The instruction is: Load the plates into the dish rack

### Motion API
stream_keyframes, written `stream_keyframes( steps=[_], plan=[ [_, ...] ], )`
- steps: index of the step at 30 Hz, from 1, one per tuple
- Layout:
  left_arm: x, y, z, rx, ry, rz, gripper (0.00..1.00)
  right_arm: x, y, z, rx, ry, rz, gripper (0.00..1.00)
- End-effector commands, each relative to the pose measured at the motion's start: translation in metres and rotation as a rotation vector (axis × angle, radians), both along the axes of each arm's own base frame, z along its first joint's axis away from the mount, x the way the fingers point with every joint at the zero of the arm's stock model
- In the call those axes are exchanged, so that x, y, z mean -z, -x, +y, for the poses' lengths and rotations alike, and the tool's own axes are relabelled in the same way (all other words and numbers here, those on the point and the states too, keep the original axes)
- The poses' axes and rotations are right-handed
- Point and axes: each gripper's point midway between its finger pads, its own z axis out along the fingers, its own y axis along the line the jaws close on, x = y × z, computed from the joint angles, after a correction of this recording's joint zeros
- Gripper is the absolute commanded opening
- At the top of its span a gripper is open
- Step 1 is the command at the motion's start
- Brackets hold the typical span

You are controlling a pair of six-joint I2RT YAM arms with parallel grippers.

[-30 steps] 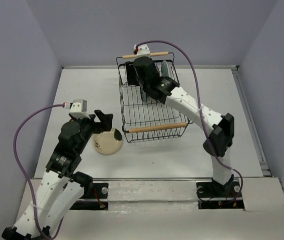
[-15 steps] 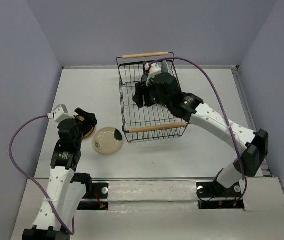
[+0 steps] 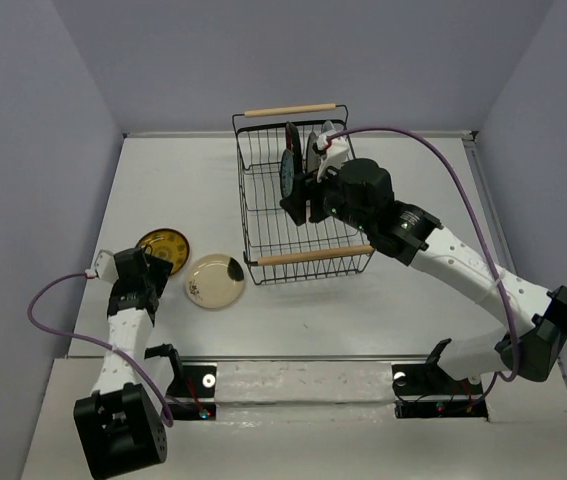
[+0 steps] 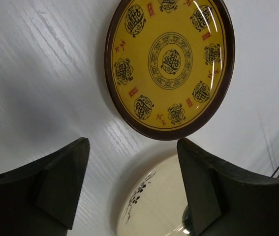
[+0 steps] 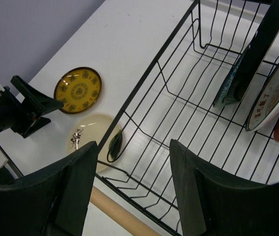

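Observation:
Two plates lie flat on the table left of the dish rack point(image 3: 242, 200): a yellow-brown one point(image 3: 163, 247) and a cream one with a dark mark point(image 3: 215, 281). In the left wrist view the yellow plate point(image 4: 171, 64) fills the top and the cream plate point(image 4: 159, 201) shows between the fingers. My left gripper point(image 3: 151, 264) hovers open and empty just near-left of both. Several plates point(image 3: 288, 172) stand upright at the rack's far end, seen at the right of the right wrist view point(image 5: 277, 93). My right gripper point(image 3: 299, 207) hangs open and empty over the rack's middle.
The rack has a wooden handle at its near rim point(image 3: 313, 256) and another at the far rim point(image 3: 291, 110). Grey walls close in the table on three sides. The left arm's purple cable point(image 3: 53, 300) loops beside its base.
The left arm has drawn back toward the near left, uncovering the yellow plate, its jaws narrowing slightly. The right arm has pulled back from the rack's far end to its middle, leaving upright plates there.

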Motion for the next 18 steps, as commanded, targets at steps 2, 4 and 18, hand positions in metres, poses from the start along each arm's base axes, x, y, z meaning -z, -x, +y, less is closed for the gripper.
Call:
stream_keyframes(
  steps=[2, 4, 18],
  plan=[
    [0.009, -0.013, 0.009, -0.122, 0.045, -0.098, 0.78, -0.02, 0.001, 0.003, -0.018, -0.049, -0.061, 0.66],
    [0.01, -0.023, 0.01, -0.146, 0.074, -0.14, 0.76, -0.02, 0.002, 0.008, -0.039, -0.055, -0.053, 0.65],
    [0.028, -0.047, 0.021, -0.19, 0.149, -0.206, 0.05, -0.018, 0.01, 0.016, -0.086, -0.084, -0.017, 0.64]
  ],
)
